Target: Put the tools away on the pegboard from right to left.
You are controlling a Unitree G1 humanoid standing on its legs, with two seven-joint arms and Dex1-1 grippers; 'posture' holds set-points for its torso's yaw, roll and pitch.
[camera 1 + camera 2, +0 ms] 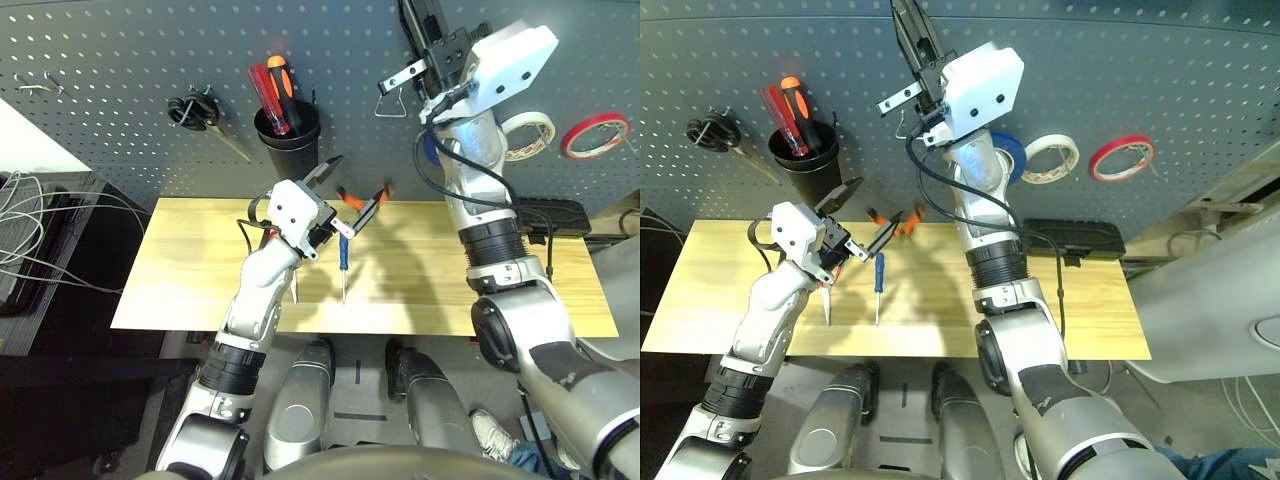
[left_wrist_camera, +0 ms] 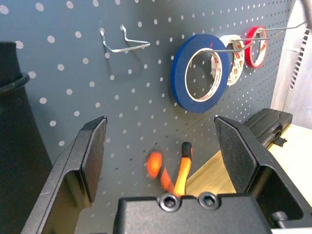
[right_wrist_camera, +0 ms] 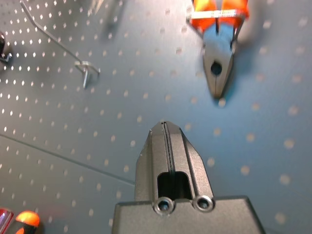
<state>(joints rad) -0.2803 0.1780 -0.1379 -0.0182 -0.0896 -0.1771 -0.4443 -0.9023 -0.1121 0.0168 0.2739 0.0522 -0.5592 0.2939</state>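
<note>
The blue tape roll (image 2: 178, 78) hangs on a pegboard (image 1: 120, 150) hook beside my right forearm. My left gripper (image 1: 350, 190) is open above the table's back edge, and the orange-and-black pliers (image 1: 365, 200) are moving just beyond its fingertips. A blue-handled screwdriver (image 1: 343, 255) lies on the table below that gripper. The red-handled scissors (image 1: 296, 288) lie under my left wrist, mostly hidden. My right gripper (image 3: 165, 127) is shut on nothing, raised high and pointing up the board. Another pair of orange-handled pliers (image 3: 217, 68) hangs on the board ahead of it.
A black cup (image 1: 287, 140) with screwdrivers hangs at centre left, and black-handled scissors (image 1: 195, 110) hang further left. White tape (image 1: 528, 135) and red tape (image 1: 595, 133) hang at the right. A wire hook (image 1: 400, 85) is beside my right wrist. A black case (image 1: 550, 215) lies at the back right.
</note>
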